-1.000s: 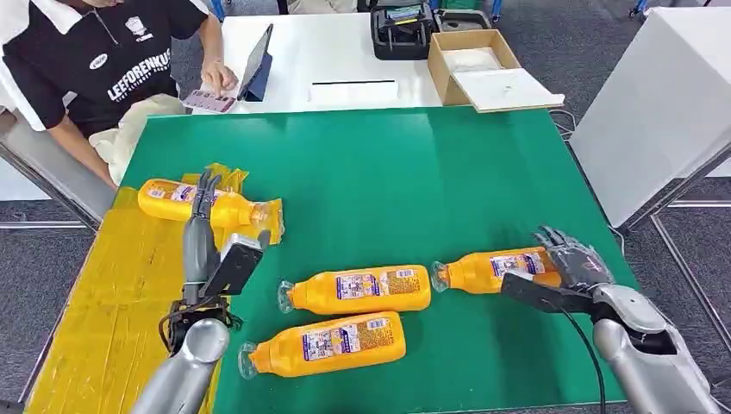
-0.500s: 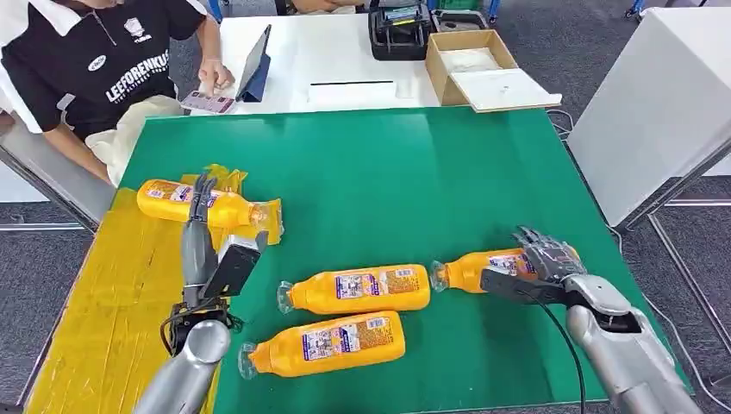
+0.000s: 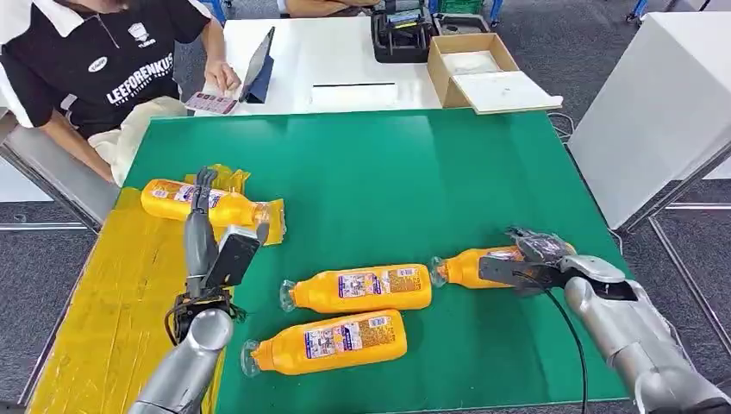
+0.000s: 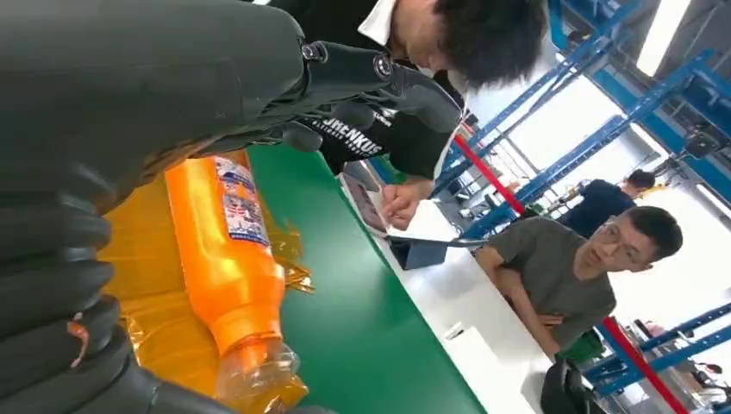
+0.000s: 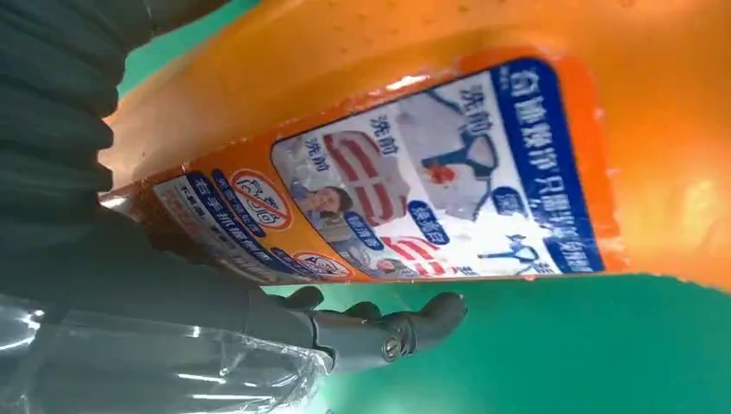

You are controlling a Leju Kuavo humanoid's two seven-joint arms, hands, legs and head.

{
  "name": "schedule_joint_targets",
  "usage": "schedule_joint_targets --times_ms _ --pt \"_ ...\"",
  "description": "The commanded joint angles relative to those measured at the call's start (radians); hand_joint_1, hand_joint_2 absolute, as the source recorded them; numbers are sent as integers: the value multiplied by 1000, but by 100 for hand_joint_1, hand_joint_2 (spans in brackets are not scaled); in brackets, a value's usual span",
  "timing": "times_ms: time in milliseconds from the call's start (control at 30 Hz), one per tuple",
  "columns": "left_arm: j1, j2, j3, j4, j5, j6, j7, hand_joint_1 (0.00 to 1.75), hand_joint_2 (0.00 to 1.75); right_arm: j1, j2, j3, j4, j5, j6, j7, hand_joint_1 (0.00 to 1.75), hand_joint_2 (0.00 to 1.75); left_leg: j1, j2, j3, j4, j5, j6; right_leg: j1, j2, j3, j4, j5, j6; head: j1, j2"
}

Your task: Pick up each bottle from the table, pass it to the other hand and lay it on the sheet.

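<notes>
Four orange plastic bottles with printed labels and clear caps are in play. One bottle (image 3: pixel 200 203) lies on the crinkled yellow sheet (image 3: pixel 103 302) along the green table's (image 3: pixel 388 172) left edge, the left hand (image 3: pixel 203 191) resting open-fingered over it, gripping nothing. Two more (image 3: pixel 358 289) (image 3: pixel 328 341) lie side by side near the front edge. The fourth bottle (image 3: pixel 472 266) lies toward the right edge, the right hand (image 3: pixel 539 254) closing around its base; whether the grasp is complete I cannot tell. The smooth body probably slips, so grasp mid-body across the label.
</notes>
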State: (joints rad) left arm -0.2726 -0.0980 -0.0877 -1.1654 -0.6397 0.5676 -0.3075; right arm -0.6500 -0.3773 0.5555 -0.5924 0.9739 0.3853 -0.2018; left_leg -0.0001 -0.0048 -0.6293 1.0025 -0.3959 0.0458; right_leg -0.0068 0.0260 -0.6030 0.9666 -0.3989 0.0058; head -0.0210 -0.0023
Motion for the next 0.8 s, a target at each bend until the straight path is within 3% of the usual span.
schedule_joint_targets --times_ms 33,567,767,800 --pt "-47 14 -13 105 24 12 -11 0 175 -23 -2 104 110 -39 66 -8 171 175 1 -2 2 0 0 -2 1 -4 3 -1 0 0 0 0" --pt "-46 22 3 116 38 23 -15 0 175 -69 10 149 126 -70 79 -20 175 175 0 -2 2 0 0 -3 0 -5 4 -1 -1 -1 0 0" --pt "-26 31 27 90 34 22 -14 0 175 -105 44 147 115 -122 -49 -59 175 175 0 1 1 1 0 -2 0 -1 2 0 0 0 0 0" --pt "-8 33 41 69 33 29 -13 0 175 -113 66 125 96 -137 -131 -45 175 175 0 3 2 1 -1 -3 0 0 2 0 0 -1 0 0"
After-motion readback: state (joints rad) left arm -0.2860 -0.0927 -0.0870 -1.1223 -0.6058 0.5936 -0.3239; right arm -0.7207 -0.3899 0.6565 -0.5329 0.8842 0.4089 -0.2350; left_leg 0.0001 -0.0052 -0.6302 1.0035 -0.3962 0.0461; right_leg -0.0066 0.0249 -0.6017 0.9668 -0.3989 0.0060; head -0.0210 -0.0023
